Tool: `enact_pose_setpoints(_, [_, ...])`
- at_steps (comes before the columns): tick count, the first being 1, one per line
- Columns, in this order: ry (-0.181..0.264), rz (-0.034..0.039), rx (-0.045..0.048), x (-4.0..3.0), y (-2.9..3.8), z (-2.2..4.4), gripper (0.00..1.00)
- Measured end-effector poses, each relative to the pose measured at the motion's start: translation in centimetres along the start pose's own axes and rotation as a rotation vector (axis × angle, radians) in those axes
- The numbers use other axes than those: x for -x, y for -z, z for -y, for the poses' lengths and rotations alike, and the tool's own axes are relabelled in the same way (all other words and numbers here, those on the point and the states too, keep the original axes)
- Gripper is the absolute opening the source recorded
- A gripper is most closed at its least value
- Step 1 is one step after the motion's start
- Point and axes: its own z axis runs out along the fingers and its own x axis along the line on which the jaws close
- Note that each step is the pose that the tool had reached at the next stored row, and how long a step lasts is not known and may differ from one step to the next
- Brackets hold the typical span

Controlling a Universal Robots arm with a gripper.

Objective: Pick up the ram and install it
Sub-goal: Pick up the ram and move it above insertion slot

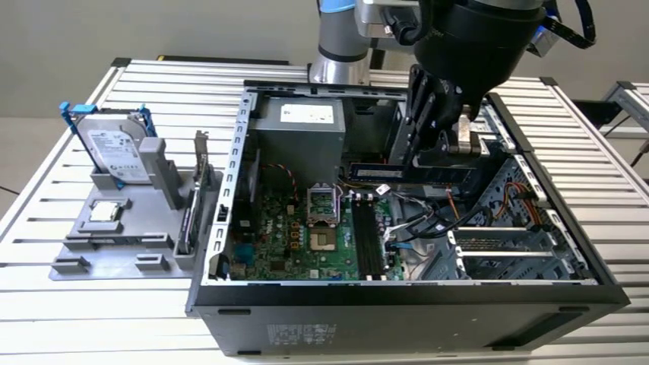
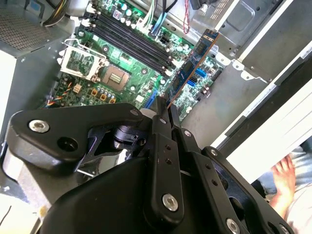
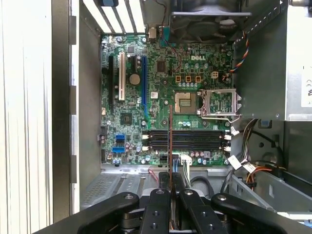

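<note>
My gripper (image 1: 434, 156) is shut on the ram (image 1: 390, 172), a long, narrow blue stick held level on its edge inside the open computer case (image 1: 218, 251). The stick hangs above the motherboard (image 1: 294, 243), a little behind the black memory slots (image 1: 367, 239) and apart from them. In the first wrist view the ram (image 3: 170, 141) shows edge-on, running out from the shut fingertips (image 3: 170, 178) and crossing over the slots (image 3: 195, 139). The second wrist view has the ram (image 2: 192, 63) reaching out from the gripper (image 2: 165, 109), beside the slots (image 2: 129, 41).
A grey holder (image 1: 112, 228) at the exterior view's left carries a silver hard drive in a blue frame (image 1: 112, 148) and a dark card with a metal bracket (image 1: 197, 190). Cables (image 1: 426, 220), the processor socket (image 1: 322, 220) and the power supply (image 1: 299, 129) crowd the case. A person's hand (image 2: 285, 180) is outside it.
</note>
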Motion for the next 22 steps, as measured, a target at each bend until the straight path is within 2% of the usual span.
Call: enact_pose_setpoints(22, [-0.002, -0.0002, 0.0002, 0.00, 0.02, 0.19, 0.00])
